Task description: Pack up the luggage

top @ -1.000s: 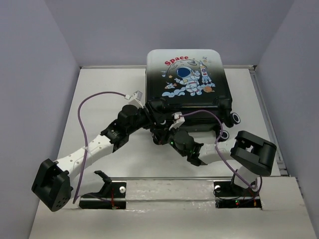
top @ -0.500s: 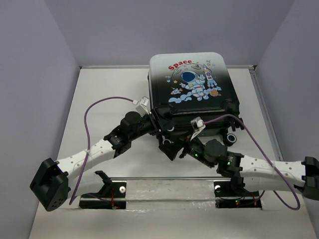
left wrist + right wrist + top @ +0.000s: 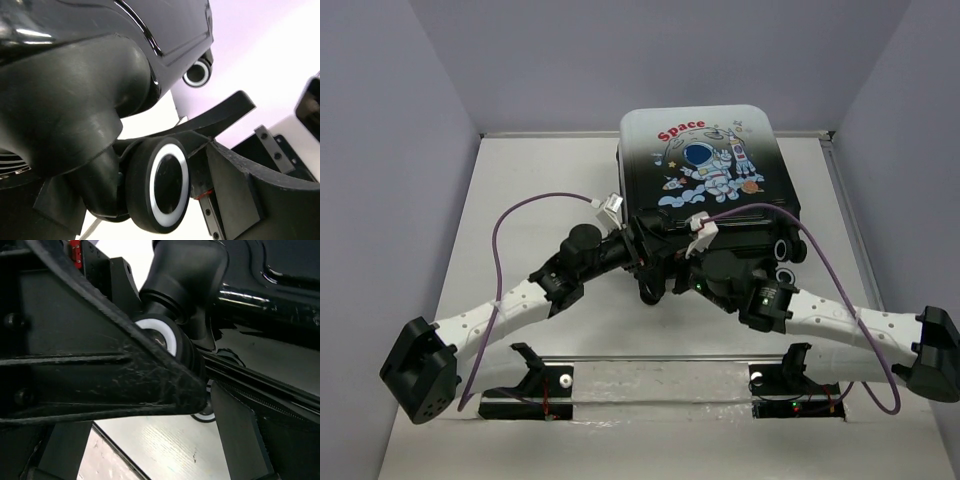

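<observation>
The luggage [image 3: 705,160] lies shut, print up, at the bench's [image 3: 520,180] far middle, and both arms' jaws sit spread at its near casters [image 3: 165,192], seemingly to grip it there.

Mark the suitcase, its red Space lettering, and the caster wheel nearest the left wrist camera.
suitcase [image 3: 710,175]: top external view, middle of printed shell.
red Space lettering [image 3: 678,130]: top external view, middle letters.
caster wheel [image 3: 170,184]: left wrist view, dark hub.
</observation>
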{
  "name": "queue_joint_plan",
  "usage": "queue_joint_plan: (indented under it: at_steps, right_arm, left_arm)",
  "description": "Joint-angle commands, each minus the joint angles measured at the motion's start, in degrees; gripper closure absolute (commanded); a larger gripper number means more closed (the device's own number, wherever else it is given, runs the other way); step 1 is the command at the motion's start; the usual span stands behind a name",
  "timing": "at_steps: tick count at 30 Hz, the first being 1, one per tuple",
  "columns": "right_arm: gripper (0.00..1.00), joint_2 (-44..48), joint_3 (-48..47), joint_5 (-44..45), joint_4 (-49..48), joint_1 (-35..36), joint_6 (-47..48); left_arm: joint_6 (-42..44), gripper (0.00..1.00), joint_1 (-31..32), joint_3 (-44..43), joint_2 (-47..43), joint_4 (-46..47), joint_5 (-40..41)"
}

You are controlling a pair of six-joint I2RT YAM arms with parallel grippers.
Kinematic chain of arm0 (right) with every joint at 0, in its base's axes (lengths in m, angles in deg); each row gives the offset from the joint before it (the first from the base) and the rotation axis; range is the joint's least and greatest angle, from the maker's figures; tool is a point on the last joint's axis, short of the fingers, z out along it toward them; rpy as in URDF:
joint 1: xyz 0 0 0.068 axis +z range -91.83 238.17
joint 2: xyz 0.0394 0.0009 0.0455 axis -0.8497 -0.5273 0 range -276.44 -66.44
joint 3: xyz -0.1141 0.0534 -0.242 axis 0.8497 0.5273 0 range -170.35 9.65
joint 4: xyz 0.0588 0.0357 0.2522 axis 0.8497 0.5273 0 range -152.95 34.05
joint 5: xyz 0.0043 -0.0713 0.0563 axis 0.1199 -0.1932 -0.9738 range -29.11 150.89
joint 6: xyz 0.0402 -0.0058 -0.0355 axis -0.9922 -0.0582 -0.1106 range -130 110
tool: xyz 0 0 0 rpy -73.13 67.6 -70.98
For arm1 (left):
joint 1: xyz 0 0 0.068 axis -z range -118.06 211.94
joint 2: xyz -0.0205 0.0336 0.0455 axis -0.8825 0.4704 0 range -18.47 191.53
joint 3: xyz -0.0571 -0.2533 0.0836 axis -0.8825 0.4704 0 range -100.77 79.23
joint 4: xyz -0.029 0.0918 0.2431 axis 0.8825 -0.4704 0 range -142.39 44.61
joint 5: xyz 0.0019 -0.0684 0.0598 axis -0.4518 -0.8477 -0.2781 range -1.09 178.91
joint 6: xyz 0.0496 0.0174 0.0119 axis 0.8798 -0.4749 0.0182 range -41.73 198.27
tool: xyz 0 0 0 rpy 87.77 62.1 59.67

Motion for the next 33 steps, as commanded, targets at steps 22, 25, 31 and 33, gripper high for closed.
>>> queue_joint_plan:
  at_steps: [22, 25, 31, 33]
  right_arm:
    - [0.27, -11.4, -9.5, 11.3, -17.4, -3.3, 11.9]
    - [0.51, -12.9, -9.1, 12.3, -20.1, -3.3, 11.6]
    - [0.93, -10.9, -5.9, 13.0, -23.3, -3.3, 10.1]
    - [0.93, -9.3, -4.5, 12.8, -22.6, -3.3, 10.1]
  left_arm:
    - [-0.5, 0.01, 0.3, 0.7, -6.5, 8.6, 2.8]
    - [-0.3, 0.01, 0.2, 0.9, -7.1, 8.3, 2.6]
    - [4.2, 0.01, 0.3, 0.5, -10.6, -1.1, 8.0]
    - [8.6, 0.02, 0.3, -0.2, -13.9, -11.0, 13.5]
